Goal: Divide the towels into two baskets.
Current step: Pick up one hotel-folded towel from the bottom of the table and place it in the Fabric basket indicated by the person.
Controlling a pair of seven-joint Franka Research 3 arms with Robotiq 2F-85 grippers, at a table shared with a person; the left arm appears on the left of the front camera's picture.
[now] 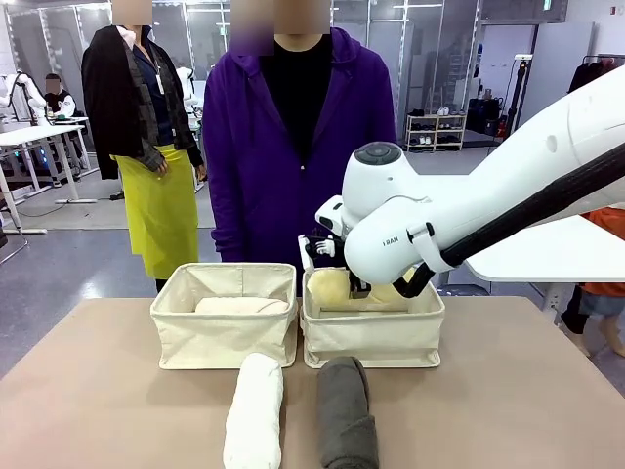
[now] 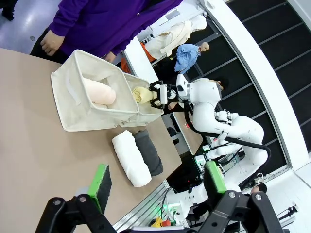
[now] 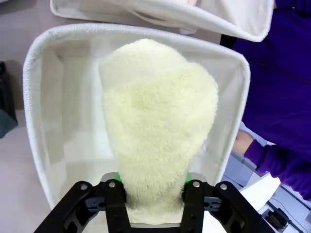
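Clearly, in the front view the right gripper (image 1: 342,281) hangs over the right-hand cream canvas basket (image 1: 376,340), its jaws clamped around the middle of the pale yellow terry-cloth towel roll (image 1: 330,286), whose body is still up near the basket's soft rim. I judge this to be the moment of setting it down, before any release. The matching left-hand cream canvas basket (image 1: 220,344) touches it side by side and holds the pale peach towel roll (image 1: 242,306). The white towel roll (image 1: 254,410) and the dark grey towel roll (image 1: 347,422) lie close together on the tan table (image 1: 98,391), just in front of the baskets. They probably await their turn, one for each basket. A person in a purple jacket (image 1: 283,147) stands behind the baskets at the far side. From the left wrist view, the left gripper (image 2: 156,180) hovers well back from the baskets with its green-padded fingers spread apart and nothing between them, likely parked out of the way. From the right wrist view, the fingers pinch the yellow roll around its middle, holding it above the basket floor, clear of the walls.
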